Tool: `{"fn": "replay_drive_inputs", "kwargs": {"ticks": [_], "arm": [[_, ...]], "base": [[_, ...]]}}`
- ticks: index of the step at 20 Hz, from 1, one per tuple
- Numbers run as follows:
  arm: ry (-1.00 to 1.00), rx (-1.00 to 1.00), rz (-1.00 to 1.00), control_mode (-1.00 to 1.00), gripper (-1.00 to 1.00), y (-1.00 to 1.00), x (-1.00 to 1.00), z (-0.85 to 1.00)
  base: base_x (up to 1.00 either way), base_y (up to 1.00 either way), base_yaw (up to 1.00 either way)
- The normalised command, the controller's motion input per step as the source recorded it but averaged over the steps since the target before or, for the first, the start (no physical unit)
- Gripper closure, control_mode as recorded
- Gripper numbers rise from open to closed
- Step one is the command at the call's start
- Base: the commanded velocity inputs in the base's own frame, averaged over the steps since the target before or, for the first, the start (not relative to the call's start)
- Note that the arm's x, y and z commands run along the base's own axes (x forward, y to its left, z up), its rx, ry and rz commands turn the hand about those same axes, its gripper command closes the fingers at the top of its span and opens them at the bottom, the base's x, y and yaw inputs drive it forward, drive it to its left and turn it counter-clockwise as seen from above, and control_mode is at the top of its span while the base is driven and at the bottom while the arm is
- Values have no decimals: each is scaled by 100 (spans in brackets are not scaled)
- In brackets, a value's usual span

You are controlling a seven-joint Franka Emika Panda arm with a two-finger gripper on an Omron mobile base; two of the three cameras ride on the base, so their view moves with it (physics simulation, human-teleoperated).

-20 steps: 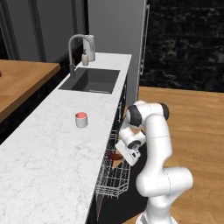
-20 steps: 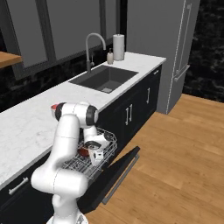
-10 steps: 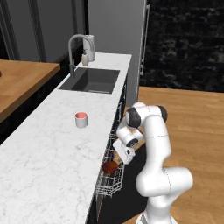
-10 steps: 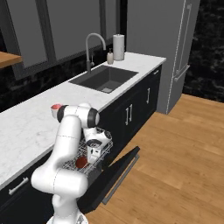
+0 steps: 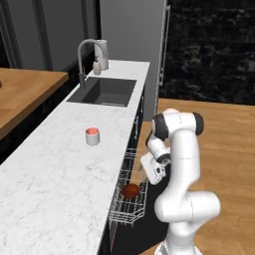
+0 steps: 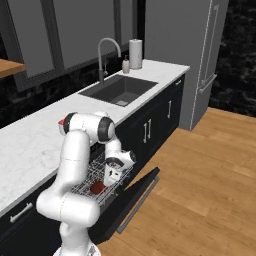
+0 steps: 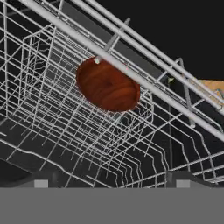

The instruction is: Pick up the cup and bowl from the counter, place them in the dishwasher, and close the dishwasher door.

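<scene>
The dark reddish-brown bowl [image 5: 131, 191] [image 6: 97, 187] [image 7: 107, 85] lies in the dishwasher's silver wire rack [image 5: 124, 211] [image 6: 82, 189] [image 7: 52, 113], which is pulled out. My gripper [image 5: 147, 175] [image 6: 108, 182] hangs open just above and beside the bowl, holding nothing. In the hand view its fingertips [image 7: 41, 181] stand wide apart, clear of the bowl. The cup [image 5: 92, 136], pale outside and pinkish-red inside, stands upright on the white marble counter [image 5: 55, 174] [image 6: 30, 142]. The black dishwasher door [image 6: 136, 192] hangs open under the rack.
A sink [image 5: 103, 92] [image 6: 119, 90] with a faucet [image 5: 85, 55] [image 6: 107, 52] lies farther along the counter. Beyond it stands a tall grey fridge [image 5: 132, 35] [image 6: 197, 60]. A brown wooden top [image 5: 22, 92] is at the left. Wood floor [image 6: 200, 190] spreads out on the right.
The bowl went from my gripper into the rack and now lies free. My hand has drawn back a little from it with its fingers apart.
</scene>
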Motion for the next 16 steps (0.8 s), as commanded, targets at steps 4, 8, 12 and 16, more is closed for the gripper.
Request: {"fn": "replay_drive_inputs", "kwargs": {"ticks": [4,8,12,16], "arm": [[-21,6,0,-100,-100,-14,-43,100],[-25,1,0,-100,-100,-7,-31,100],[-28,0,0,-100,-100,0,-22,100],[-27,0,0,-100,-100,0,-11,100]], "base": [[0,0,0],[0,0,0],[0,0,0],[0,0,0]]}}
